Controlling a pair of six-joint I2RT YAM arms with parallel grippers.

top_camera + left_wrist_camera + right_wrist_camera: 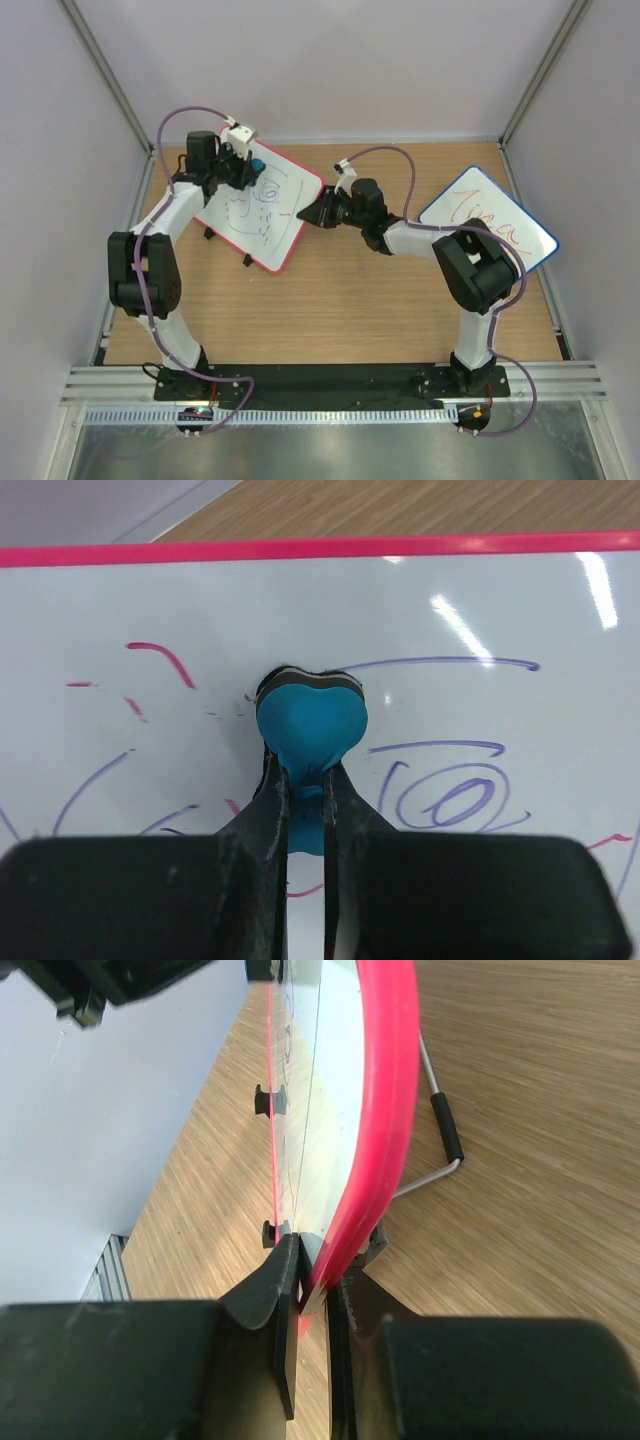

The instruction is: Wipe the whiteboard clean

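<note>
The whiteboard has a red-pink frame and leans tilted on the wooden table, with purple and red scribbles on its face. My left gripper is shut on a blue heart-shaped eraser, which is pressed against the upper part of the board's face. My right gripper is shut on the board's right edge; the right wrist view shows the pink frame pinched between the fingers. A wire stand props the board from behind.
A second board with a blue frame and orange writing lies at the right of the table, partly under the right arm. Grey walls close in the back and both sides. Bare wood stretches between the arms.
</note>
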